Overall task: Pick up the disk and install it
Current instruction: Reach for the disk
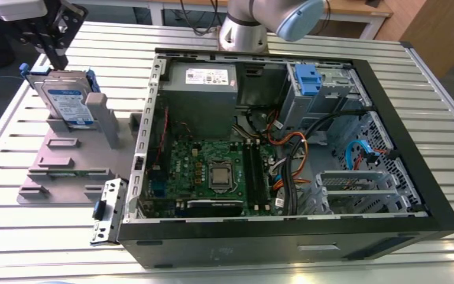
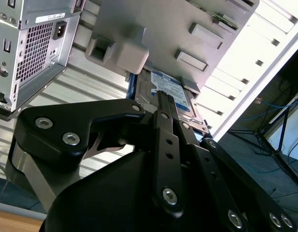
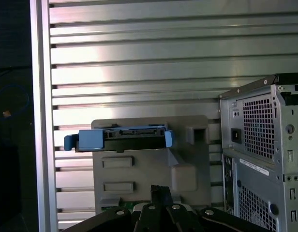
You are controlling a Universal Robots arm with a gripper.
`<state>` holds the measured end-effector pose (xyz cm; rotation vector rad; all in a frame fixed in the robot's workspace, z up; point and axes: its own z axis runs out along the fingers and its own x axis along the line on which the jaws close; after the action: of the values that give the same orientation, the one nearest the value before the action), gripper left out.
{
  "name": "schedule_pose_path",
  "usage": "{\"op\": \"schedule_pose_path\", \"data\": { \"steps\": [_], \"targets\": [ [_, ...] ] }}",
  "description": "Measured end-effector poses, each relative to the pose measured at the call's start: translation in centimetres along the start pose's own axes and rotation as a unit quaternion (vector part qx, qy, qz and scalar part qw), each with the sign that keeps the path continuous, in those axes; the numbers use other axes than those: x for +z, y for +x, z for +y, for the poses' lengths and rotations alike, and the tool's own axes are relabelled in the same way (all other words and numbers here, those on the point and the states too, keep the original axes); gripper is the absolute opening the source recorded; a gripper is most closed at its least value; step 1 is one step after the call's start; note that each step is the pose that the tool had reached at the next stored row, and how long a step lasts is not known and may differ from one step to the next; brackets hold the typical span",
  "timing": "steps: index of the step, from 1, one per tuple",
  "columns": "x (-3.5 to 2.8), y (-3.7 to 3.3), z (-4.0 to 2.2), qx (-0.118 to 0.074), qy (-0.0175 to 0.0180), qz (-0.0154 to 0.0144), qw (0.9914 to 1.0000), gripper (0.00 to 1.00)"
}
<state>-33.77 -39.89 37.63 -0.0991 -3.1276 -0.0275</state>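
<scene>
At the exterior view's left, on a slatted aluminium table (image 1: 22,242), the disk (image 1: 68,99) is stood on edge in a slot of a grey fixture plate (image 1: 61,163), so that its upper edge and blue rails are presented upward for a grasp from above. The gripper (image 1: 54,54) is held directly over that upper edge, apart from it and carrying nothing; the jaws are clenched. In the first wrist view the disk (image 3: 122,138) is seen edge-on across the fixture, lined up with the gripper (image 3: 159,193).

Just beside the fixture's near corner, a metal bracket with a blue clip (image 1: 104,210) is propped against an open computer case (image 1: 290,239). The case is laid on its side, so that its interior is exposed from above. Inside it a power supply (image 1: 199,80) and a motherboard (image 1: 211,168) are seen. Further right a drive cage (image 1: 330,89) is fitted, with a blue caddy (image 1: 306,78) seated in it. The disk is judged not yet picked up.
</scene>
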Motion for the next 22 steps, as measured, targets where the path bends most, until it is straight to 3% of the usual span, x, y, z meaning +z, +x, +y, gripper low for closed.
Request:
{"op": "schedule_pose_path", "data": {
  "steps": [22],
  "targets": [
    [0.03,0.62,-0.04,0.000,0.0000,0.0000,1.00000,0.11]
  ]
}}
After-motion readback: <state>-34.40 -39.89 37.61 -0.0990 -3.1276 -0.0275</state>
